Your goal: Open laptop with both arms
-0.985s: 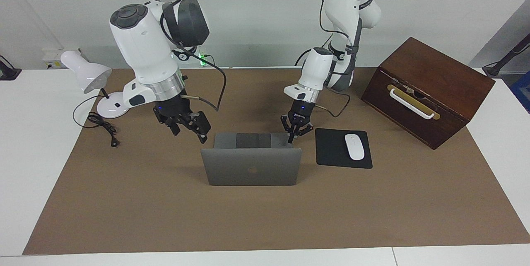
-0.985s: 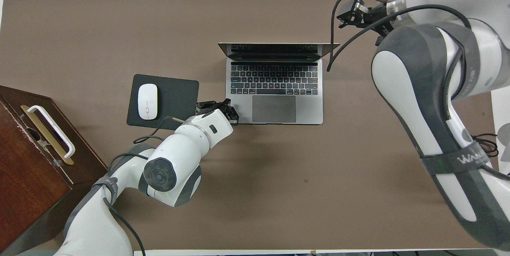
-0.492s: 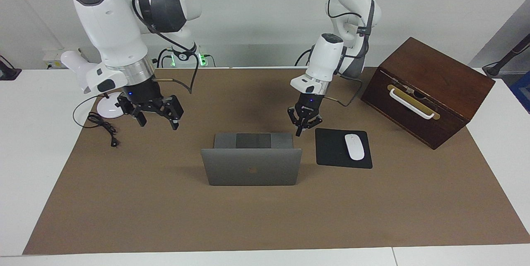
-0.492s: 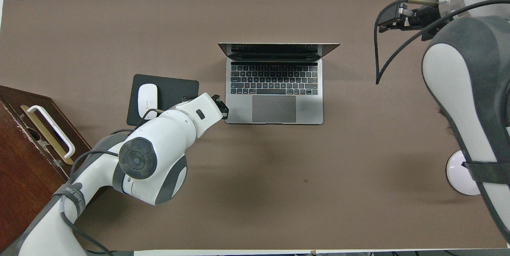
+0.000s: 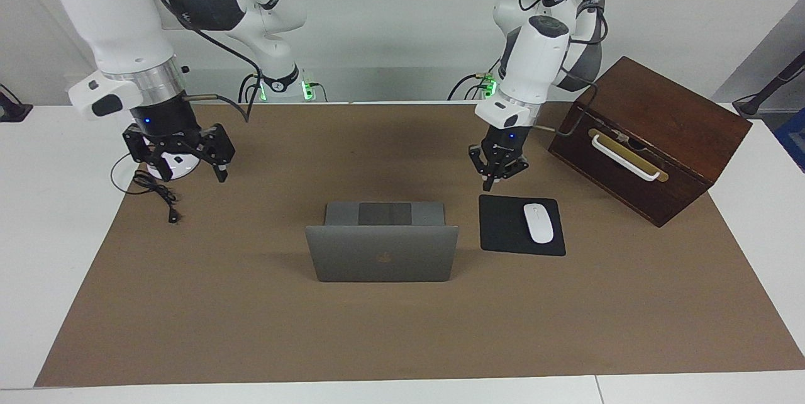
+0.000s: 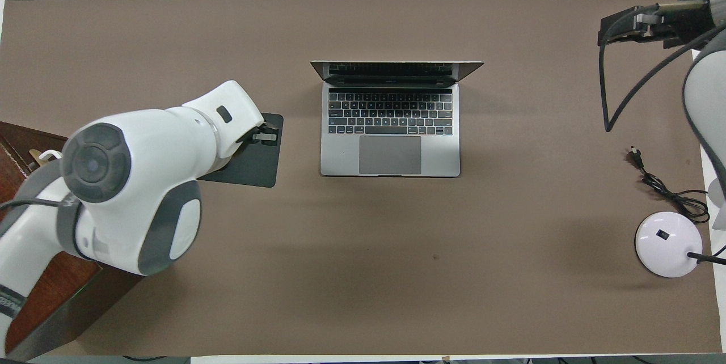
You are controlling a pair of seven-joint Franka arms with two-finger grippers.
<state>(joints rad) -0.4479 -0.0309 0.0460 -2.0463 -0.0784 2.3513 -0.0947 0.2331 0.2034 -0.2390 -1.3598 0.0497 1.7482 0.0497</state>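
A black mouse pad (image 5: pixel 521 225) with a white mouse (image 5: pixel 538 223) lies just below the left gripper (image 5: pixel 496 172). A brown wooden box (image 5: pixel 648 138) sits beside it. A white lamp base (image 6: pixel 665 244) and black cord (image 5: pixel 157 195) lie under the right gripper (image 5: pixel 178 162).

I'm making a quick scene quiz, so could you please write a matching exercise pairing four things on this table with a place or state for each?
Things:
1. laptop
2. mouse
3. lamp
4. box

Places or states:
A. on the black pad
B. at the right arm's end
C. open, lid upright
D. at the left arm's end

Pairs: 1-C, 2-A, 3-B, 4-D
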